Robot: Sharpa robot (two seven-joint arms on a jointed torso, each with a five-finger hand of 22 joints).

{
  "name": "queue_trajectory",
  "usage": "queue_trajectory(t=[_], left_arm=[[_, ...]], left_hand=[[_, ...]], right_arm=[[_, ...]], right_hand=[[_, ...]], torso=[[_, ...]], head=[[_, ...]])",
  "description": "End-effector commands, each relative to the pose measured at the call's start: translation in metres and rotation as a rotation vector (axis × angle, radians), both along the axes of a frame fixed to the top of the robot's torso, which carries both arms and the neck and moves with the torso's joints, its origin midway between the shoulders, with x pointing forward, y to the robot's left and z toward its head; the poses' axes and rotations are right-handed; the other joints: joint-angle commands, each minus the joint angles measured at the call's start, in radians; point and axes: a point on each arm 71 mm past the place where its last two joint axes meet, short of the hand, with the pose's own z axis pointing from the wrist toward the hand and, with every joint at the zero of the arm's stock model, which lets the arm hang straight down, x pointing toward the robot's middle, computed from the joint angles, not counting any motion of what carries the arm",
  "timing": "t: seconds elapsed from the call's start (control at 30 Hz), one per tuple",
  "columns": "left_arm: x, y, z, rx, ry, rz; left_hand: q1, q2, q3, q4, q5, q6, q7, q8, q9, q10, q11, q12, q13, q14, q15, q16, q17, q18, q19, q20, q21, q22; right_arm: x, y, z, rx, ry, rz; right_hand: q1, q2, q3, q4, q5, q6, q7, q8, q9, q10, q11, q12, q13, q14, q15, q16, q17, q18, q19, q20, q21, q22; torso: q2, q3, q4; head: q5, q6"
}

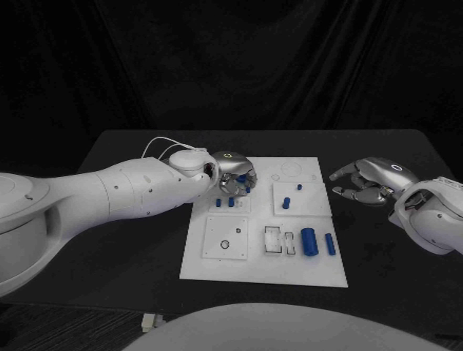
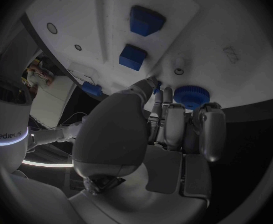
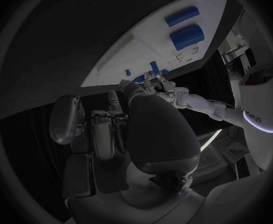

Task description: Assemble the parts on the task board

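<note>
The white task board lies in the middle of the black table. My left hand hovers over its far left part, and its thumb and a finger pinch a small blue part. A round knurled blue part stands on the board right beside those fingertips. Two blue pegs stand just below the hand, and two more stand in the upper right panel. A thick blue cylinder and a thinner one lie at the near right. My right hand hangs over the table right of the board, fingers curled in on nothing.
White slots and a panel with small holes take up the board's near half. Two blue blocks sit ahead of my left hand. Bare black table runs along the board's right side.
</note>
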Motion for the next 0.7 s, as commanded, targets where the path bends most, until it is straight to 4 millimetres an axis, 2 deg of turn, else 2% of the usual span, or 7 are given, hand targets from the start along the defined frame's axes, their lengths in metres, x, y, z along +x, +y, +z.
queue_trajectory(t=[0.03,0.37,0.5,0.7], left_arm=[[-0.0027,-0.0045,-0.0016,-0.010,0.006,-0.030],[-0.0044,-0.0073,-0.0017,-0.034,-0.014,-0.049],[-0.0039,-0.0069,-0.0001,-0.050,-0.040,-0.043],[-0.0029,-0.0016,0.0008,-0.055,-0.059,-0.020]], left_hand=[[0.000,0.013,0.008,-0.001,0.005,0.005,0.000,-0.006,-0.002,0.008,0.000,0.004,-0.002,0.003,-0.008,0.006,0.001,-0.013,0.005,0.000,0.006,0.210],[0.017,0.024,0.024,-0.015,0.011,0.023,-0.003,-0.007,-0.016,0.066,-0.010,0.007,-0.016,0.003,-0.015,0.003,-0.009,-0.016,0.016,-0.002,0.018,0.215],[0.042,0.045,0.034,-0.034,0.013,0.098,0.000,0.025,-0.012,0.136,-0.017,0.010,-0.030,0.011,-0.019,0.001,-0.013,-0.021,0.033,-0.004,0.037,0.222],[0.060,0.046,0.030,-0.056,0.015,0.154,0.008,0.032,-0.022,0.200,-0.015,-0.025,-0.067,0.011,-0.013,-0.016,-0.040,-0.024,0.041,-0.008,0.046,0.224]], right_arm=[[-0.0005,0.0001,-0.0009,-0.002,0.002,-0.005],[-0.0010,-0.0004,-0.0008,-0.002,0.003,-0.006],[-0.0012,-0.0006,-0.0007,-0.002,0.003,-0.006],[-0.0018,-0.0014,-0.0005,-0.002,0.004,-0.008]], right_hand=[[0.000,0.002,0.006,0.000,0.006,0.009,-0.001,-0.003,-0.001,0.102,0.007,0.003,0.263,0.103,0.007,0.003,0.263,0.020,-0.002,0.003,-0.002,0.165],[0.000,0.002,0.007,-0.001,0.007,0.009,-0.001,-0.003,-0.001,0.102,0.007,0.003,0.263,0.103,0.007,0.003,0.263,0.020,-0.002,0.003,-0.003,0.164],[0.000,0.002,0.007,-0.001,0.007,0.009,-0.001,-0.003,-0.001,0.102,0.007,0.003,0.263,0.103,0.007,0.003,0.263,0.020,-0.002,0.003,-0.003,0.164],[0.000,0.002,0.007,-0.001,0.007,0.009,-0.001,-0.003,-0.001,0.102,0.007,0.003,0.263,0.103,0.007,0.003,0.263,0.020,-0.002,0.003,-0.003,0.164]], torso=[[0.000,-0.0001,-0.0001],[0.000,0.0007,0.0003],[0.000,0.0007,0.0006],[0.000,0.0006,0.0004]], head=[[0.000,0.000],[-0.001,0.000],[-0.002,0.000],[-0.002,0.000]])
